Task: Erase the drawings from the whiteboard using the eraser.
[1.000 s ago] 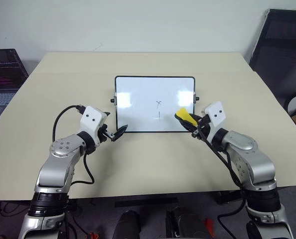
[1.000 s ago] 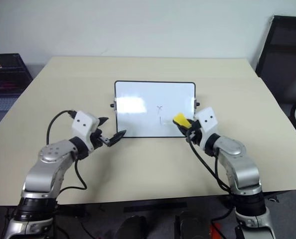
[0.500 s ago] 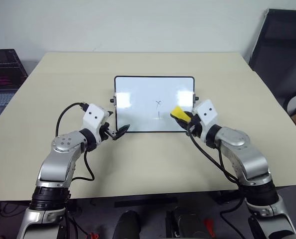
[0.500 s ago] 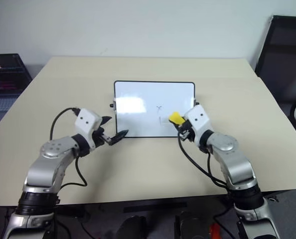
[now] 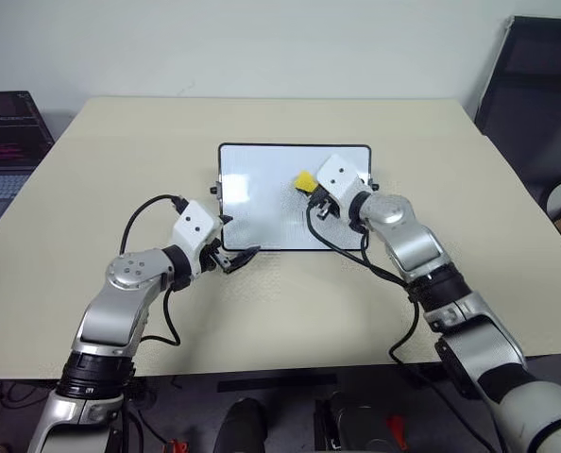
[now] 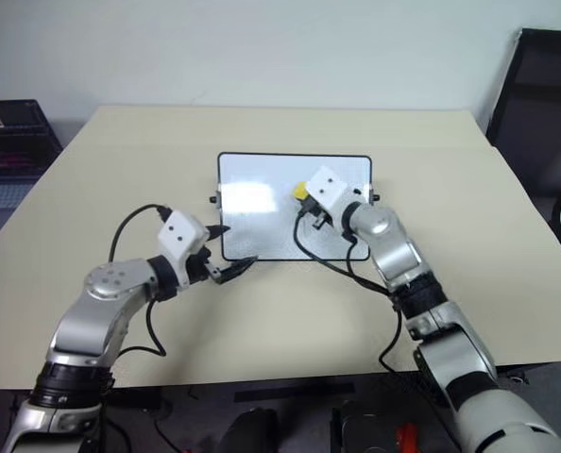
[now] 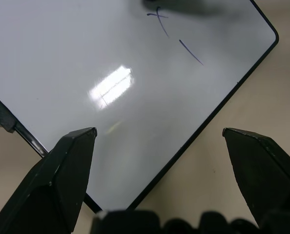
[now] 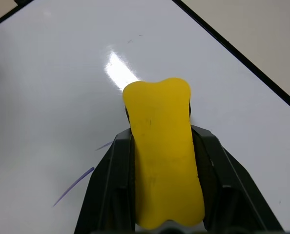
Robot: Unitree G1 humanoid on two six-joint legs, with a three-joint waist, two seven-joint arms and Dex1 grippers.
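Your right gripper (image 8: 162, 146) has its jaws clamped on the eraser (image 8: 164, 146) over the whiteboard (image 5: 262, 198) on the tabletop (image 5: 101, 179); your left gripper (image 7: 159, 146) hangs jaws apart at the board's near edge.

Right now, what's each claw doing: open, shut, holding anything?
Left claw: open, holding nothing, at the whiteboard's near edge.
Right claw: shut on the eraser, over the whiteboard.

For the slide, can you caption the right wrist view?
Right gripper clamps the yellow eraser over the whiteboard, remaining marker strokes beside it.
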